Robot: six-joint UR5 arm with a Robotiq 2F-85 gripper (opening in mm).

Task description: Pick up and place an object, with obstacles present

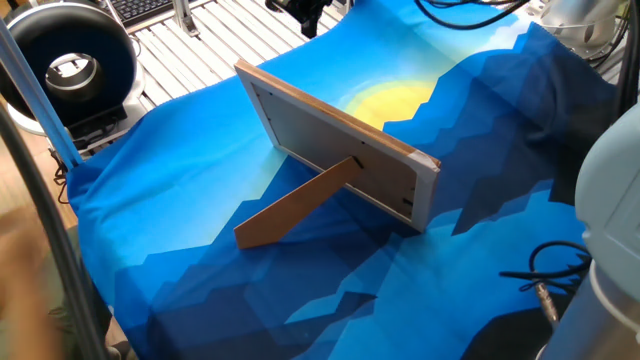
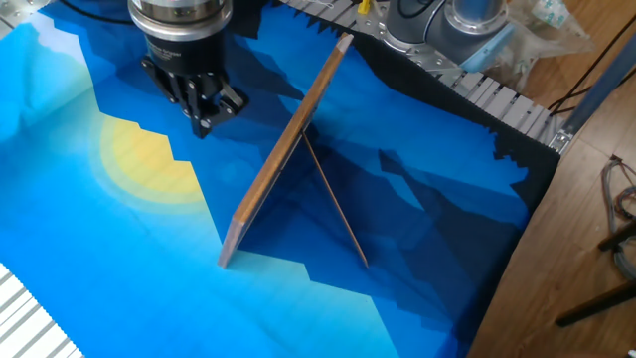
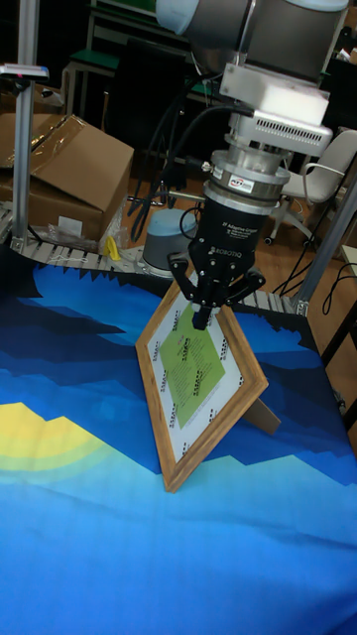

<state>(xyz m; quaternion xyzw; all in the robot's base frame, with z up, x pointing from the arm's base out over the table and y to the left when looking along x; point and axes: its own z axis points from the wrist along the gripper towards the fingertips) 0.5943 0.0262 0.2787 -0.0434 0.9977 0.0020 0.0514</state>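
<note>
The object is out of view in all three views. The obstacle, a wood-edged picture frame [image 1: 340, 150] [image 2: 283, 159] [image 3: 203, 397], stands tilted on the blue cloth, propped by its brown easel leg [image 1: 295, 205] [image 2: 333, 214]. My gripper [image 2: 204, 121] [image 3: 201, 316] hangs above the cloth on the frame's front side, over the yellow sun patch, apart from the frame. Its fingers are pressed together with nothing between them. In one fixed view only the gripper's [image 1: 305, 15] lower part shows at the top edge.
A black round device [image 1: 65, 65] sits off the cloth's far left corner. A cardboard box [image 3: 64, 169] stands behind the table. Cables [image 1: 545, 275] lie at the right. The robot base [image 2: 467, 20] is at the far edge. A blur [image 1: 20, 260] passes at the left edge.
</note>
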